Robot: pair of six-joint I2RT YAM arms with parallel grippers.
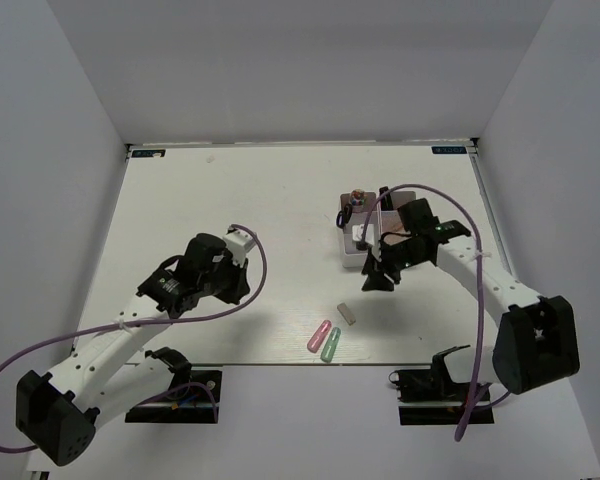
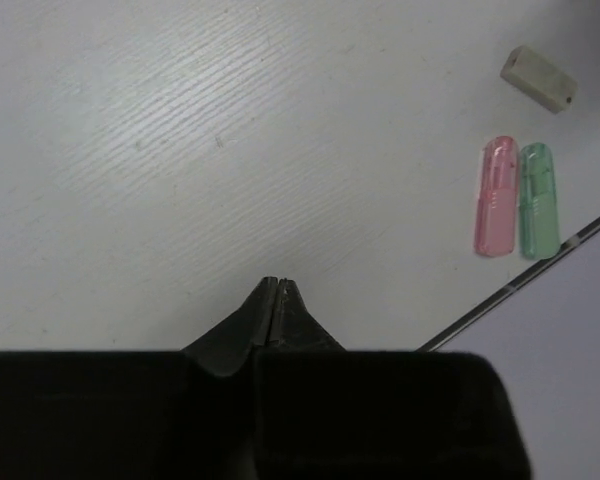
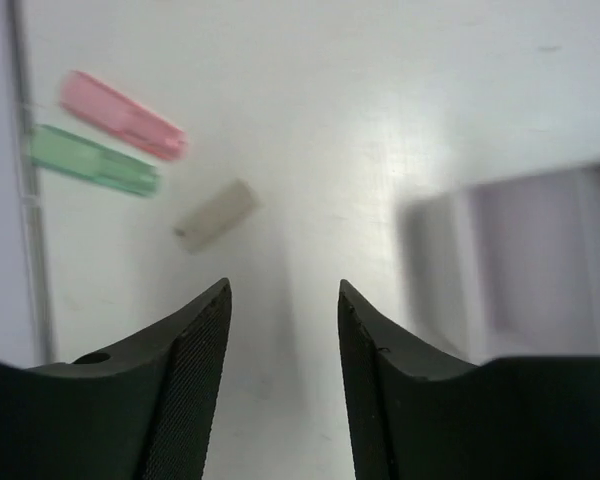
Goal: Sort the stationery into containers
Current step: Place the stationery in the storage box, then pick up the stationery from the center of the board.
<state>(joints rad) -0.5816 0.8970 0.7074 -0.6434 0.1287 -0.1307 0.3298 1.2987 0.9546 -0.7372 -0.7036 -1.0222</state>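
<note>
Two capsule erasers and a small block lie near the table's front edge: pink (image 1: pixel 319 336), green (image 1: pixel 330 346) and grey (image 1: pixel 346 314). They also show in the left wrist view, pink (image 2: pixel 496 197), green (image 2: pixel 538 200), grey (image 2: pixel 539 79), and in the right wrist view, pink (image 3: pixel 123 116), green (image 3: pixel 93 160), grey (image 3: pixel 216 214). The white containers (image 1: pixel 352 243) stand at the right middle, partly hidden by my right arm, with small items inside. My right gripper (image 1: pixel 376 280) (image 3: pixel 283 290) is open and empty, between the containers (image 3: pixel 540 260) and the erasers. My left gripper (image 1: pixel 237 287) (image 2: pixel 278 283) is shut and empty, left of the erasers.
The table's front edge (image 2: pixel 520 285) runs just beyond the pink and green erasers. White walls enclose the table on three sides. A purple cable loops from each arm. A small round piece (image 1: pixel 356 196) shows at the containers' far end.
</note>
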